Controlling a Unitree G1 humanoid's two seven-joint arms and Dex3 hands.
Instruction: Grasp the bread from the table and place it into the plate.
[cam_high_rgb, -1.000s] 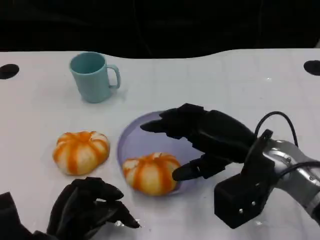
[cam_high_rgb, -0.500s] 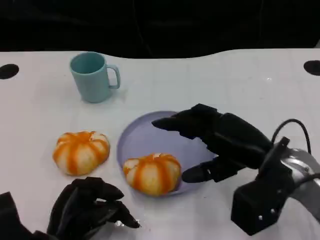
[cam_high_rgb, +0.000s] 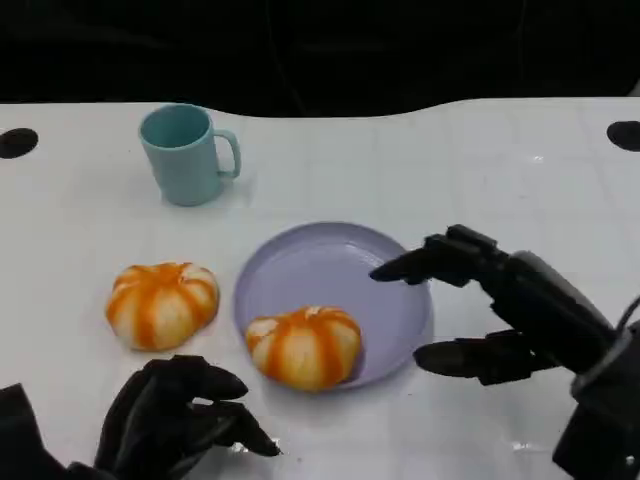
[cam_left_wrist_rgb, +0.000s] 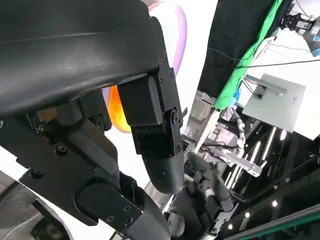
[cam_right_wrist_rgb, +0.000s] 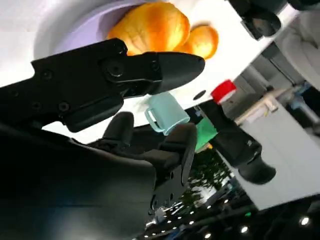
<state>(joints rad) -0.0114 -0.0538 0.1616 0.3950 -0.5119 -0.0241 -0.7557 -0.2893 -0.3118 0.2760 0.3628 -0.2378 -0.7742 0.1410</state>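
An orange-and-white striped bread roll (cam_high_rgb: 305, 346) lies on the near-left part of the lilac plate (cam_high_rgb: 390, 300); the right wrist view shows this roll (cam_right_wrist_rgb: 150, 27) on the plate (cam_right_wrist_rgb: 75, 30). A second, similar roll (cam_high_rgb: 162, 303) sits on the table left of the plate and appears as the farther roll (cam_right_wrist_rgb: 202, 41) in the right wrist view. My right hand (cam_high_rgb: 500, 310) hovers at the plate's right rim, fingers spread, holding nothing. My left hand (cam_high_rgb: 175, 420) rests low at the near left with fingers curled in, nothing in it. The left wrist view shows an orange sliver of roll (cam_left_wrist_rgb: 117, 110) past the fingers (cam_left_wrist_rgb: 150, 125).
A teal mug (cam_high_rgb: 186, 153) stands at the back left of the white table (cam_high_rgb: 450, 170), its handle to the right. Black round holes mark the table's far corners (cam_high_rgb: 16, 142) (cam_high_rgb: 624, 133).
My right hand has drawn back to the right, off the plate and away from the roll lying on it. The roll, the other roll, the mug and my left hand have stayed put.
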